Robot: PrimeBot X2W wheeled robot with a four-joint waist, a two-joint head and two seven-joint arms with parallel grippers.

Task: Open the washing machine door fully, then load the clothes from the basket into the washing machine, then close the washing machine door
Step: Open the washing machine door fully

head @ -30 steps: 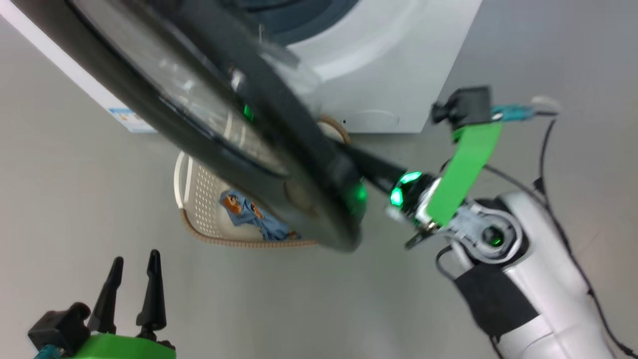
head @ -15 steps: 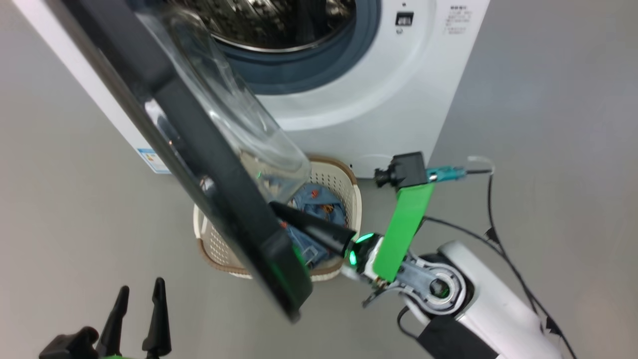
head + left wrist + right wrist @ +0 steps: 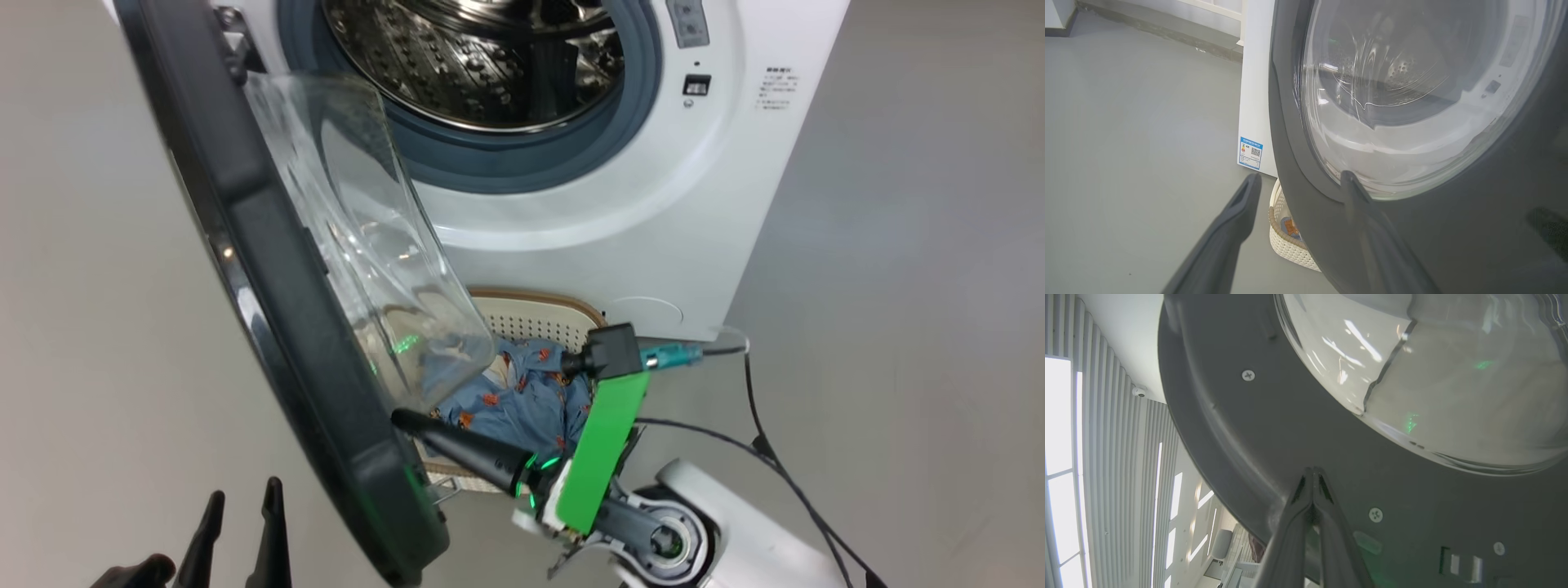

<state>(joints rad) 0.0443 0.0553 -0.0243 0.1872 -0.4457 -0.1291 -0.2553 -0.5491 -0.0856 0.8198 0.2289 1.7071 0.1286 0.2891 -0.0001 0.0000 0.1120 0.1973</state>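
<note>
**Robot pushing a washing machine door open with its closed right end effector**

In the head view, the washing machine door (image 3: 261,269) is standing swung out, edge-on, running from the upper left to the bottom centre of the frame. The right end effector (image 3: 404,420), fingers pressed together and gripping nothing, is pointing at the door's inner rim at lower centre. The left end effector (image 3: 245,490) is waiting at the bottom left, fingers apart and empty.

The washing machine (image 3: 653,245) is filling the upper centre, its steel drum (image 3: 490,65) showing no laundry. The basket (image 3: 539,306) is sitting on the floor (image 3: 898,327) just below the machine's front, with the clothes (image 3: 522,400) inside it.

The step in hand appears to be opening the door fully. Next, the right arm would likely need to push the door wider, then draw back towards the basket.

The right wrist view is showing the fingertips meeting the door's inner face. The left wrist view is showing the door's outer face and a blue label (image 3: 1250,153) at centre left.
</note>
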